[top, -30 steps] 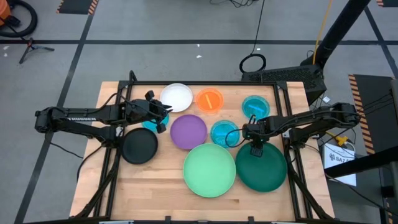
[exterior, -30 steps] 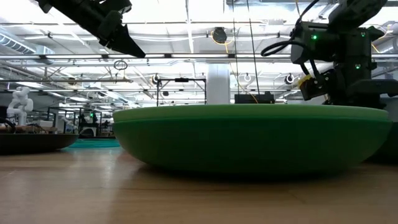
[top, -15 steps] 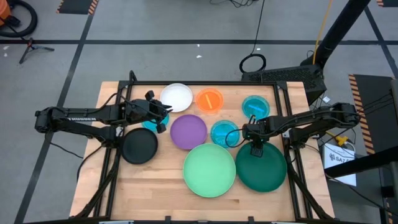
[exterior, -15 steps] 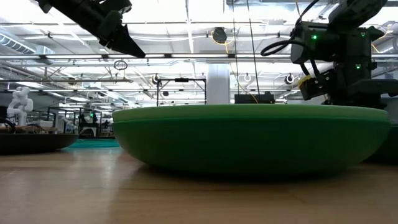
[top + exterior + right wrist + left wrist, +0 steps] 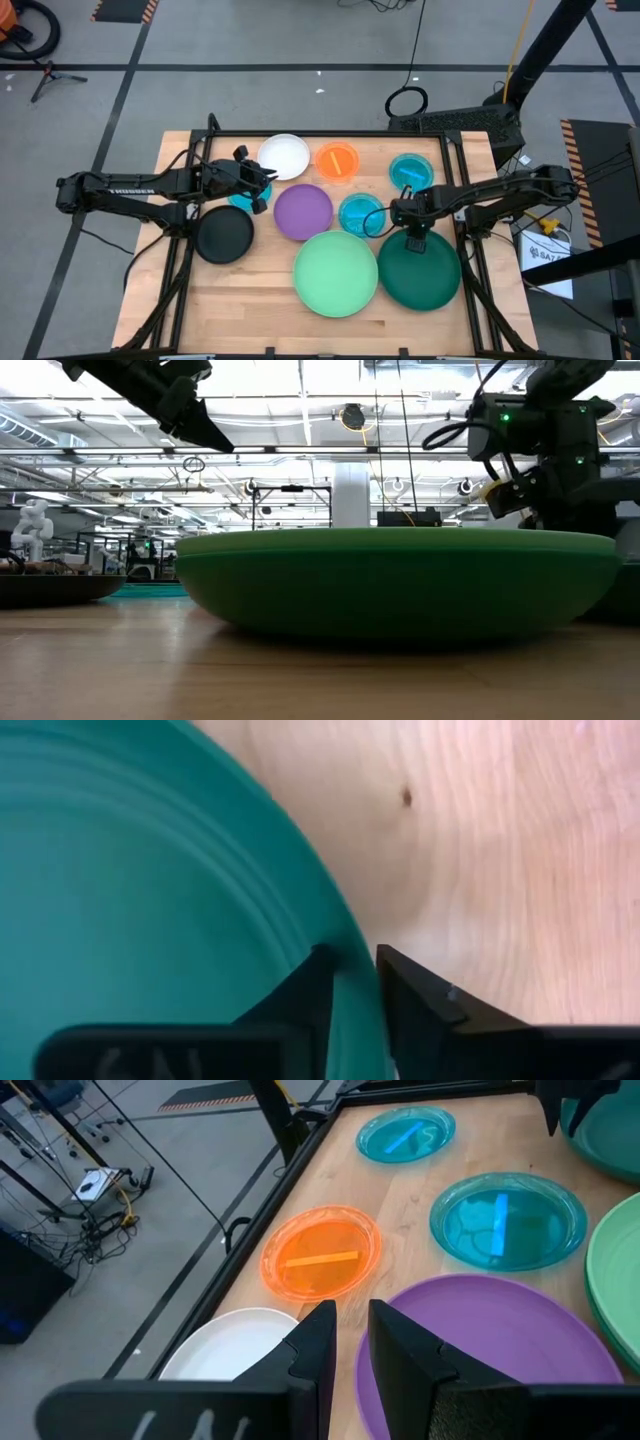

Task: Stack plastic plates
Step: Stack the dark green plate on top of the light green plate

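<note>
My overhead camera looks straight down, my table-level one faces the room, both sharing the large light green plastic plate (image 5: 336, 273) lower centre.

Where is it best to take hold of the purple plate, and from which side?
Probably at the thin raised rim of the purple plate, from above, one finger inside and one outside. It lies flat on the table, so only the rim offers an edge. The side towards the black plate looks freest.
</note>
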Controlling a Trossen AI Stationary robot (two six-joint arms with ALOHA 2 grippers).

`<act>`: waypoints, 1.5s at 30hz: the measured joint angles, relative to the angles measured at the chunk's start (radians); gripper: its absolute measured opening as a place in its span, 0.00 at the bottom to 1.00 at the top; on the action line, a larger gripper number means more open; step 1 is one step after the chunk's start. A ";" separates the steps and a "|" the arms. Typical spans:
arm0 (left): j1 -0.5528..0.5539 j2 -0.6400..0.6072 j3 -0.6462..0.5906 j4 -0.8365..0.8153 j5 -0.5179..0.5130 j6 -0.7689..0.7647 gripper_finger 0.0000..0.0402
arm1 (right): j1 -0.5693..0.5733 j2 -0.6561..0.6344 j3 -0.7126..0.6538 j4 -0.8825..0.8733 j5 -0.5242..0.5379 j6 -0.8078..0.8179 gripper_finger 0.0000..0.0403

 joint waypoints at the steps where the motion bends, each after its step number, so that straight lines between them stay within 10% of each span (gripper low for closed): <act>1: 0.000 0.000 0.000 0.001 0.000 -0.003 0.17 | 0.000 0.000 0.008 -0.013 -0.005 -0.004 0.14; 29: -0.001 0.000 0.000 0.069 0.000 -0.033 0.17 | -0.001 0.000 0.558 -0.636 0.038 0.055 0.03; 37: -0.001 0.000 0.000 0.073 0.001 -0.033 0.17 | -0.002 -0.017 0.653 -0.586 -0.054 0.130 0.01; 45: -0.017 0.000 0.000 0.103 0.001 -0.035 0.17 | 0.006 -0.010 0.550 -0.147 -0.019 0.294 0.01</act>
